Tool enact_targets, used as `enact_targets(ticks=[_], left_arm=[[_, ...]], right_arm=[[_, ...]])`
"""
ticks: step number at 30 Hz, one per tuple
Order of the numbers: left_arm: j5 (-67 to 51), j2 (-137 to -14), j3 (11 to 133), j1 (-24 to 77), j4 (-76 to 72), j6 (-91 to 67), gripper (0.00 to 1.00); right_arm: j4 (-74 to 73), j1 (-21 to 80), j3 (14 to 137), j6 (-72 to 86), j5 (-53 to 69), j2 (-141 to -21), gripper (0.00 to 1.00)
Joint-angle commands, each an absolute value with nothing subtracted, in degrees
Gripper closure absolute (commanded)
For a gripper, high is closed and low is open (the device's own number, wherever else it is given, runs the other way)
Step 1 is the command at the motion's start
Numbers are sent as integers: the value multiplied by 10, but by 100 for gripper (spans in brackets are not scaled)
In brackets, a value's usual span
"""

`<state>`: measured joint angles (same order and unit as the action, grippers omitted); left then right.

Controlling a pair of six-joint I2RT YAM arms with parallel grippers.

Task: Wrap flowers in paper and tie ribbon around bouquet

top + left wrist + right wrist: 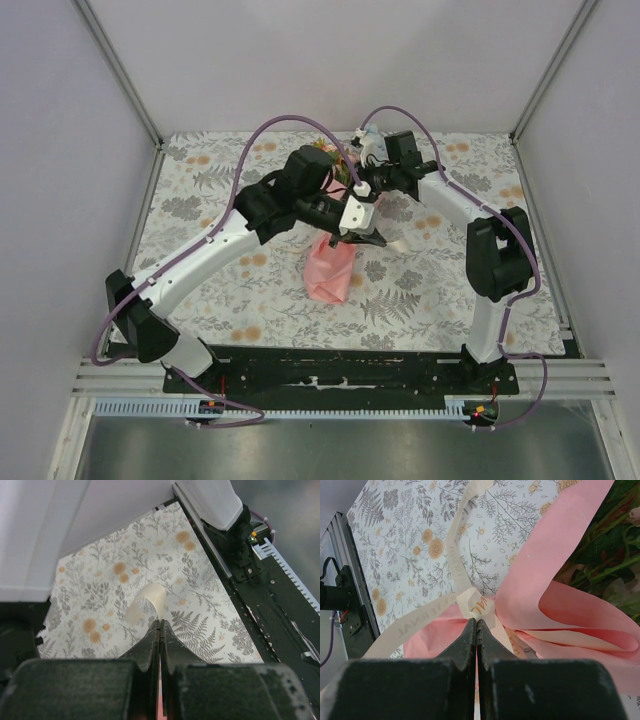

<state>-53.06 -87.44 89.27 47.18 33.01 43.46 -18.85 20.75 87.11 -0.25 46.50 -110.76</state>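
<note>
The bouquet lies mid-table, its pink paper (330,270) cone pointing toward the arms and the flowers (330,155) at the far end. In the right wrist view the paper (570,555) flares open, with green stems (615,565) at the right edge. The cream ribbon (477,605) is knotted at the waist, its tails running up and to the left. My right gripper (476,621) is shut on the ribbon, right at the knot. My left gripper (159,622) is shut on a curling ribbon (147,602) end above the tablecloth, with pink paper showing below its fingers.
The floral tablecloth (450,290) covers the table. Both arms cross above the bouquet with purple cables (270,130) looping over them. White walls enclose three sides. The black base rail (280,605) runs along the near edge.
</note>
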Motion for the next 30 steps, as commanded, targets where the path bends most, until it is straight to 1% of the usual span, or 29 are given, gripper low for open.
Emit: enact_targets(ticks=[1, 8, 10, 14, 19, 20, 22, 23, 24, 26, 28, 30], left_arm=[[-555, -867, 941, 497, 283, 422, 98], [-558, -914, 922, 539, 243, 464, 98], [-549, -935, 923, 541, 238, 502, 98], [-541, -971, 933, 542, 186, 523, 98], [-543, -1012, 950, 544, 188, 554, 98], [-536, -1016, 949, 547, 188, 558, 93], [-516, -1022, 947, 548, 189, 555, 77], [-499, -1022, 947, 548, 187, 546, 68], [-473, -1022, 949, 548, 180, 525, 54], [-430, -1017, 954, 545, 182, 484, 49], [-421, -996, 947, 535, 195, 476, 47], [-418, -959, 920, 518, 179, 420, 47]], right_arm=[[-154, 205, 883, -10, 482, -1111, 100], [-131, 202, 868, -25, 510, -1112, 100], [-126, 200, 860, -35, 517, -1108, 100], [-120, 200, 849, -51, 532, -1104, 100], [-110, 199, 839, -58, 549, -1104, 100], [-111, 198, 838, -61, 552, -1103, 100], [-109, 197, 835, -65, 555, -1100, 100], [-107, 197, 832, -67, 556, -1099, 100], [-106, 197, 831, -68, 558, -1097, 100], [-105, 195, 825, -69, 562, -1093, 100], [-105, 195, 823, -71, 564, -1092, 100], [-104, 195, 824, -72, 564, -1089, 100]])
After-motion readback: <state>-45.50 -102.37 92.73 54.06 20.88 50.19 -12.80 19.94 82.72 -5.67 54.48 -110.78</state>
